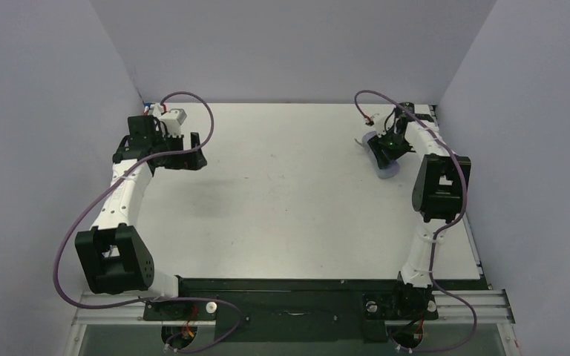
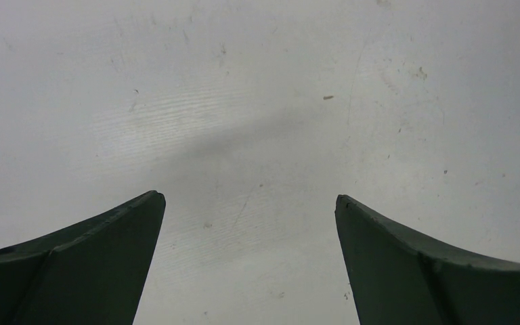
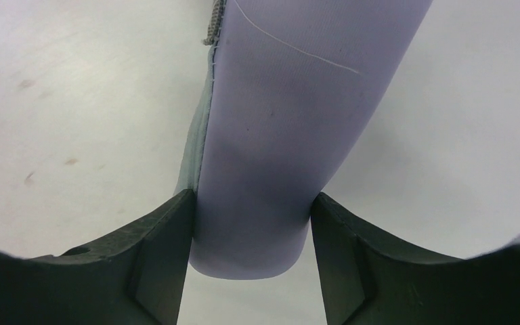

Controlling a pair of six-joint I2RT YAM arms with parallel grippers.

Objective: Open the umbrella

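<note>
My right gripper [image 3: 252,198] is shut on a smooth pale lavender oval case [image 3: 277,122] with a zip seam along its left edge; both fingers press its sides. In the top view the right gripper [image 1: 383,152] holds this case [image 1: 388,172] at the far right of the table [image 1: 282,193], with its lavender ends [image 1: 369,138] showing on both sides of the fingers. The umbrella itself is not visible in any view. My left gripper [image 2: 250,200] is open and empty over bare table; in the top view the left gripper [image 1: 193,159] is at the far left.
Grey walls close in the table at the back and on both sides. The right arm's elbow [image 1: 441,185] stands near the right edge. Cables loop above both wrists.
</note>
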